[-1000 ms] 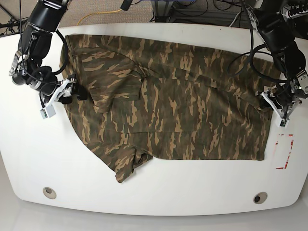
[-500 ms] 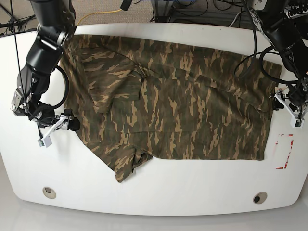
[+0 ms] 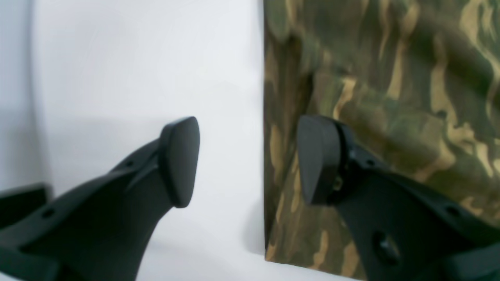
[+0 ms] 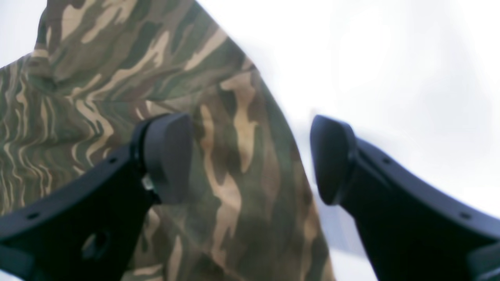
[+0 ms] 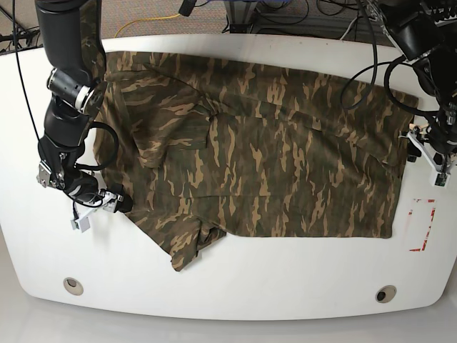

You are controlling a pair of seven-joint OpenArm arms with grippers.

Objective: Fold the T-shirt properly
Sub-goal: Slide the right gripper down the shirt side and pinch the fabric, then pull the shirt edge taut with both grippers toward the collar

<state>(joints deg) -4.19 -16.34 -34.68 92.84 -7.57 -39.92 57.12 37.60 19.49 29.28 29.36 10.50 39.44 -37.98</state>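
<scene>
The camouflage T-shirt [image 5: 271, 150] lies spread across the white table [image 5: 285, 286], with one short sleeve [image 5: 189, 246] pointing at the front edge. In the base view my right gripper [image 5: 113, 206] sits at the shirt's left edge, low near that sleeve. Its wrist view shows the right gripper [image 4: 250, 160] open, one finger [image 4: 168, 156] over the T-shirt [image 4: 97, 89] and the other over bare table. My left gripper [image 5: 423, 151] is at the shirt's right edge. The left gripper [image 3: 248, 160] is open and straddles the straight hem of the T-shirt [image 3: 390, 78], holding nothing.
A red-marked patch [image 5: 421, 225] lies on the table beside the shirt's right front corner. Two round holes [image 5: 73, 286] [image 5: 386, 294] sit near the front edge. Cables [image 5: 285, 18] run along the floor behind the table.
My right gripper has travelled down the shirt's left edge toward the front sleeve. My left gripper has opened wider and shifted slightly outward at the right hem. The shirt has not moved.
</scene>
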